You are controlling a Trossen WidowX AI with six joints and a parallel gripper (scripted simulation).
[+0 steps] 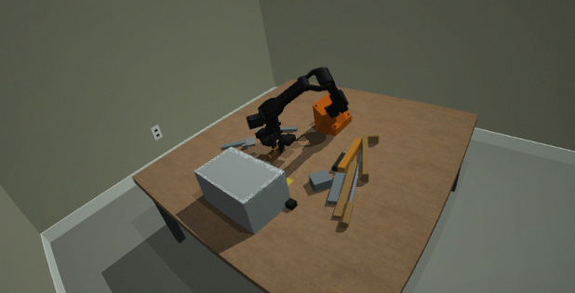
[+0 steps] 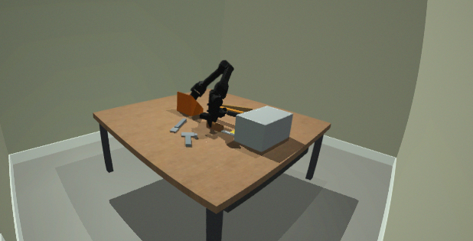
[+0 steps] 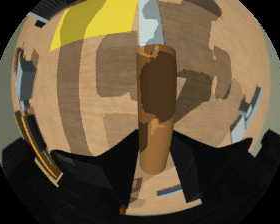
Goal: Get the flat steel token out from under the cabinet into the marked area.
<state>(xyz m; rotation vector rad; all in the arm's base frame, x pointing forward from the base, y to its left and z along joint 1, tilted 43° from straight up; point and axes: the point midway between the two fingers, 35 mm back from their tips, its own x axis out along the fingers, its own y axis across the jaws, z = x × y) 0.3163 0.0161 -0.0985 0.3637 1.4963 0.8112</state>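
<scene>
My gripper [image 1: 280,149] [image 2: 210,123] [image 3: 152,132] is shut on the brown handle [image 1: 273,155] [image 2: 217,127] [image 3: 158,85] of a tool, low over the table in front of the cabinet. The tool's flat grey blade [image 2: 228,132] [image 3: 151,25] points toward the cabinet [image 1: 242,174] [image 2: 264,128]. The blade's far end is out of the wrist view. The yellow marked area [image 1: 289,181] [image 3: 93,25] lies at the cabinet's front, beside the blade in the wrist view; the cabinet hides part of it in the top view. I cannot see the steel token in any view.
A small black block [image 1: 291,204] [image 3: 41,23] is by the cabinet's front corner. A grey block [image 1: 321,180] [image 3: 26,77] and several long wooden and grey pieces [image 1: 346,188] lie to one side. A grey T-shaped piece [image 2: 188,138] and a grey bar [image 2: 178,125] lie on the other side.
</scene>
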